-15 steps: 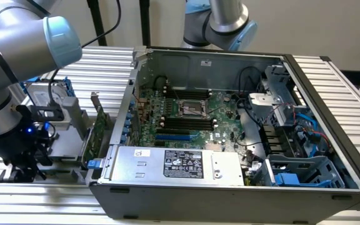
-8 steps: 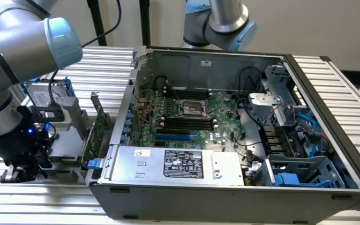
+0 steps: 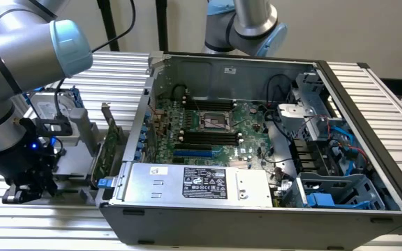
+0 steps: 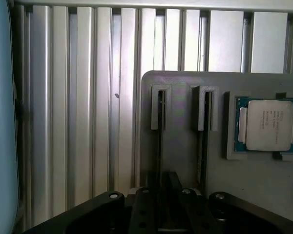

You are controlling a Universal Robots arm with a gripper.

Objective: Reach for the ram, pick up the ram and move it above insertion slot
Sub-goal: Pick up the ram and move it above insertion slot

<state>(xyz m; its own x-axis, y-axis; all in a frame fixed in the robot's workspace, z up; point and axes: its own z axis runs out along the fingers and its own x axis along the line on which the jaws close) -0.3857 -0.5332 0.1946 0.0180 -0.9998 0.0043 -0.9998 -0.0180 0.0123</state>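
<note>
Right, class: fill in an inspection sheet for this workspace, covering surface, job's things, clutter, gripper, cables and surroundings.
Surface: slatted aluminium table.
Job's things: grey holder with two slots, a thin board edge-on in each, probably the ram; black memory slots on the motherboard inside the open computer case.
Clutter: processor chip in the holder; green expansion card standing outside the case.
Gripper: gripper low over the holder, nearest the ram.
Cables: black cable by the robot arm; blue cables in the case.
Surroundings: second arm behind the case; plain wall.
</note>
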